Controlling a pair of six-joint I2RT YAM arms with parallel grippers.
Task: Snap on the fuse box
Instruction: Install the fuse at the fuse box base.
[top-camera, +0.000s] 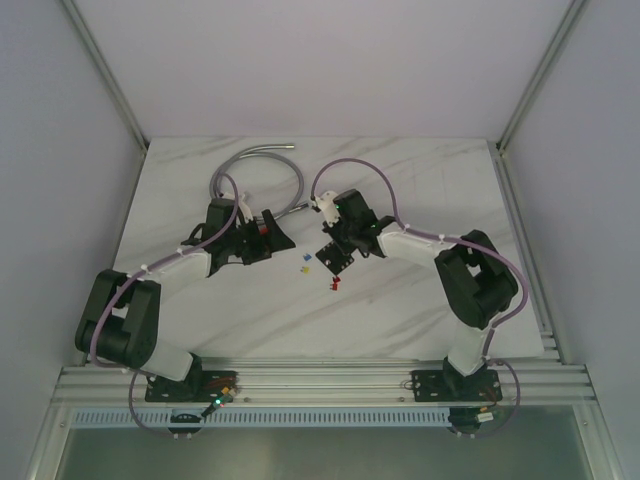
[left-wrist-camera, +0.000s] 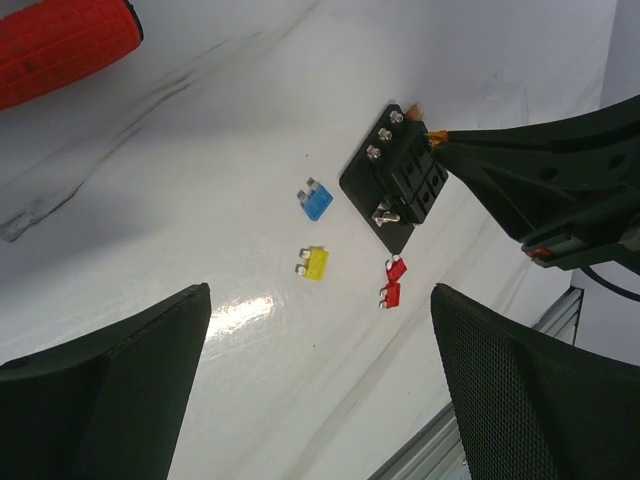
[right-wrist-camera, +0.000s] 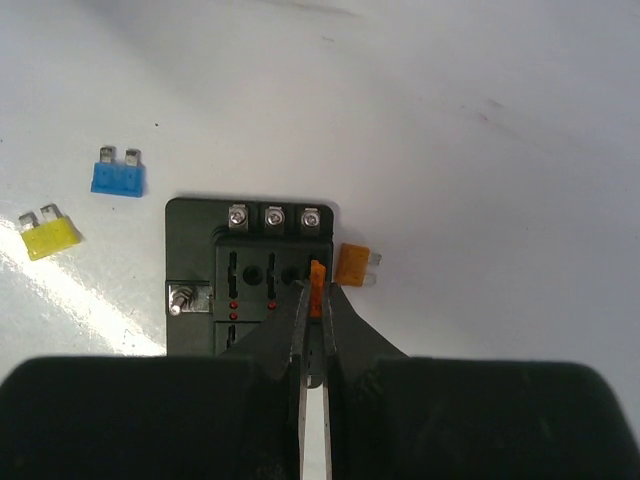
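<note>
Fuse box (right-wrist-camera: 250, 285): press the orange fuse (right-wrist-camera: 317, 280), pinched in your right jaws, straight down into its slot; left jaws stand open.

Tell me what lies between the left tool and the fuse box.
A blue fuse and a yellow fuse lie loose before the fuse box, clearest in the left wrist view.

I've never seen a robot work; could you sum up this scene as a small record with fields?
Surface: white marbled table
Main part: small black square plastic fuse box, lying flat
Right gripper: shut on a tiny orange fuse, over the box
Left gripper: open, empty, apart from the box
Loose: blue fuse, yellow fuse, two red fuses, second orange fuse beside the box
</note>
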